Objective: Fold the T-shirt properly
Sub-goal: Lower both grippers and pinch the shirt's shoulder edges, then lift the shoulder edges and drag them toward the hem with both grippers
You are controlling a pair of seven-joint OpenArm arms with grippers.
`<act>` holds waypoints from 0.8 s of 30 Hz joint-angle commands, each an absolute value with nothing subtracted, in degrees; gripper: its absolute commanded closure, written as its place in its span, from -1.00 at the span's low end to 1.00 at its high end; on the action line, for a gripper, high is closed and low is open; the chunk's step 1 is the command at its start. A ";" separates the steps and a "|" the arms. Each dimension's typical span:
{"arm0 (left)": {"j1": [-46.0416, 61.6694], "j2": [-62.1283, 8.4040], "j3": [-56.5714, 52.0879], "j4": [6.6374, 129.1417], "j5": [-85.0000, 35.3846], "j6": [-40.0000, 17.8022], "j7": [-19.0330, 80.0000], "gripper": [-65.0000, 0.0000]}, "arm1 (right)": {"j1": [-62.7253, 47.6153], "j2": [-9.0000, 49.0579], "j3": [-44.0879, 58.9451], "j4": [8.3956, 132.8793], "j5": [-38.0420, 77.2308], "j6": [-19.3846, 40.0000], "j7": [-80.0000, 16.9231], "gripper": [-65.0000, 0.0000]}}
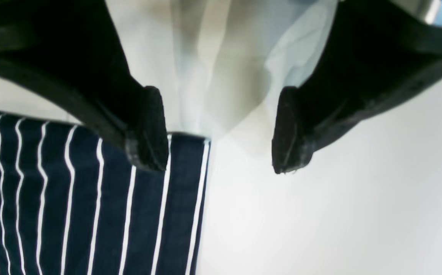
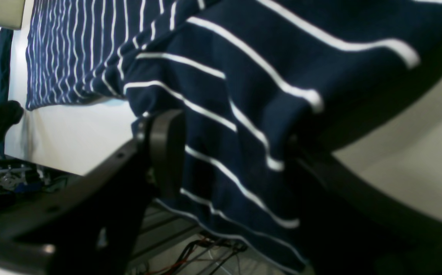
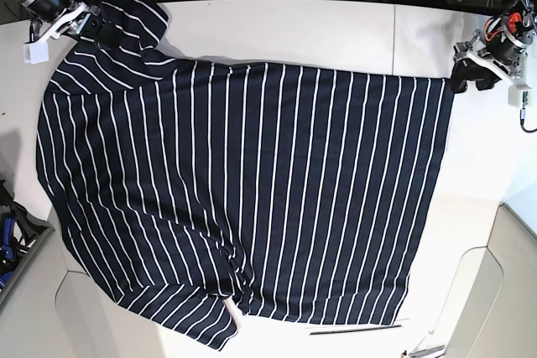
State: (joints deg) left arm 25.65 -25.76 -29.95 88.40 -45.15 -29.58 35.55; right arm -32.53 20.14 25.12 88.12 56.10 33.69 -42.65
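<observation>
Covering most of the table [image 3: 277, 27] in the base view, the shirt [image 3: 243, 190] lies spread nearly flat, dark navy with thin white stripes. One sleeve is bunched at the far corner on that view's left, and the lower part stops short of the table's near edge. Only this view shows the whole garment and both arms at opposite far corners.

The right gripper [image 2: 224, 152] sits at the bunched sleeve. Its wrist view shows what the base view cannot: a fold of striped cloth fills the gap between the two dark fingers [image 2: 163, 152], which stand partly open around it, and the rest of the shirt stretches away across the white table behind.

The left gripper [image 1: 221, 130] is at the shirt's other far corner. Its wrist view shows the jaws spread wide with nothing between them, one fingertip [image 1: 150, 130] over the shirt's edge, the other over bare table.
</observation>
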 commanded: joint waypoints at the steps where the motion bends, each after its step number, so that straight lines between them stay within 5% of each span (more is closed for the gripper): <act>1: 25.21 -26.68 -30.02 89.06 -45.93 -29.85 34.57 -0.39 | -33.04 20.75 25.26 88.51 55.33 33.45 -43.35 0.02; 24: 23.00 -26.70 -18.94 86.54 -44.47 -34.30 38.81 -0.37 | -33.06 20.75 25.26 88.51 55.35 33.45 -43.53 0.02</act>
